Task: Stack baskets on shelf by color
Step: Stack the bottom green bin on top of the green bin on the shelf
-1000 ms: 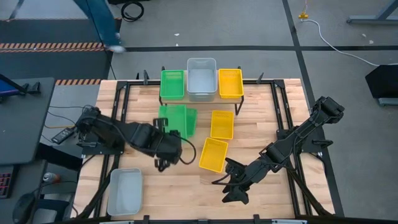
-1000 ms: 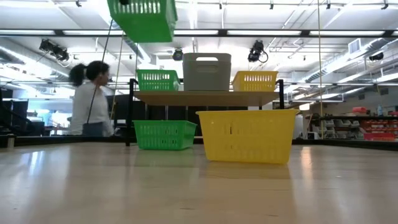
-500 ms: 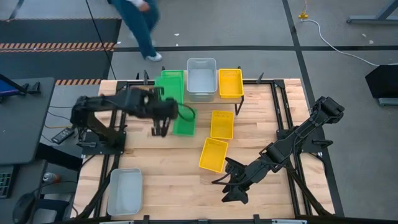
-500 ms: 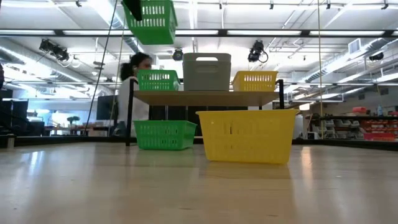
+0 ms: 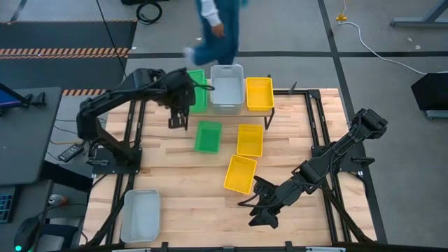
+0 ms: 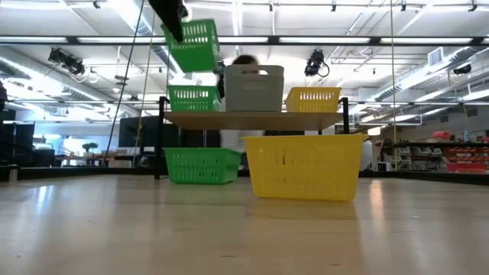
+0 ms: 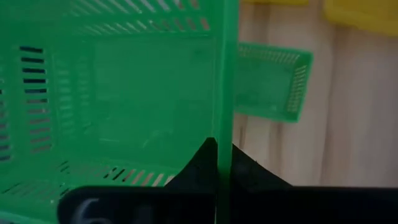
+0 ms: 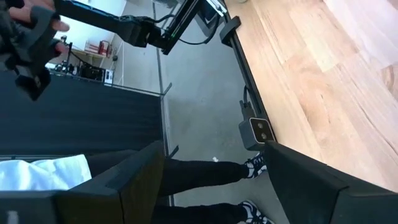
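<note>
The left gripper (image 5: 179,106) hangs over the shelf's (image 6: 252,120) left end, its fingers (image 7: 208,163) closed on the rim of a raised green basket (image 6: 192,46) that tilts in the air above the green basket on the shelf (image 6: 192,99), apart from it. Beside that one stand a grey basket (image 5: 227,87) and a yellow basket (image 5: 259,93), side by side along the plank. On the counter (image 5: 182,178) just in front of the shelf lie a third green basket (image 5: 207,136) and a second yellow basket (image 5: 250,140), near each other; a third yellow basket (image 5: 240,173) lies closer in, askew, and a second grey basket (image 5: 141,215) sits well apart at the near left corner. The right gripper (image 5: 260,213) waits high over bare boards near the front edge, fingers spread with nothing between them. A person (image 5: 213,28) walks behind the shelf
</note>
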You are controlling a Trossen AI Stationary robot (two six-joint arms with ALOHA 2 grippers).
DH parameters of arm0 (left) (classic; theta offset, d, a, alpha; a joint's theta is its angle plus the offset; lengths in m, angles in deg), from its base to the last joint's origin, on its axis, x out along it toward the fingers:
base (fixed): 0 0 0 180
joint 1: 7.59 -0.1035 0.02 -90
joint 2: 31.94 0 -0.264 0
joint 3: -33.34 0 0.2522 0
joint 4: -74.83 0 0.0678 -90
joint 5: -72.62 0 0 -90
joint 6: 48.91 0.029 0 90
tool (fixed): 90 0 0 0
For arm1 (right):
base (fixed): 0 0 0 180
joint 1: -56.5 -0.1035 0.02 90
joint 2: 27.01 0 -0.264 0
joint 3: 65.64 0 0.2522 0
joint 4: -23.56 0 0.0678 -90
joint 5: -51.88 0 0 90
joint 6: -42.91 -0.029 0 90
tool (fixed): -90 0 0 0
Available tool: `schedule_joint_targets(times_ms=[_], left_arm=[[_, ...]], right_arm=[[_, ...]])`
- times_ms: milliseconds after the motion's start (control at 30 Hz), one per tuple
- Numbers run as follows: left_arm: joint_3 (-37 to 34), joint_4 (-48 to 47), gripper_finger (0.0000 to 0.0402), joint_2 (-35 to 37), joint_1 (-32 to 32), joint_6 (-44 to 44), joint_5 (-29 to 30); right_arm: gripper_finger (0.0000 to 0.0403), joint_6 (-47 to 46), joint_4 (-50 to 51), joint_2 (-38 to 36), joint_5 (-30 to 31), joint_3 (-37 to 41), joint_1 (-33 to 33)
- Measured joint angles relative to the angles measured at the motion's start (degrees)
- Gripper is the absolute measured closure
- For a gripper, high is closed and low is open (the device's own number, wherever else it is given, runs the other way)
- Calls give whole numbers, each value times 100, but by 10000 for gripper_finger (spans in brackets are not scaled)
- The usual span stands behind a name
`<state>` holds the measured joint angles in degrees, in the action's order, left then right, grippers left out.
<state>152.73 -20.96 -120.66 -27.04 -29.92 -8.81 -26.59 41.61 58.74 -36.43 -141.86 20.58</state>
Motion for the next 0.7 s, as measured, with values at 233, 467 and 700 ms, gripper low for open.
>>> schedule_joint_targets(times_ms=[233, 467, 700], left_arm=[[-800, 269, 398, -5, -456, 403, -324], [-1153, 969, 398, -5, -445, 657, -89], [-1150, 1135, 398, 34, -579, 1025, 94]], right_arm=[[119, -252, 85, 0, 14, 0, 20], [119, -388, 151, 0, 20, 0, 116], [119, -400, 210, 0, -17, 0, 179]])
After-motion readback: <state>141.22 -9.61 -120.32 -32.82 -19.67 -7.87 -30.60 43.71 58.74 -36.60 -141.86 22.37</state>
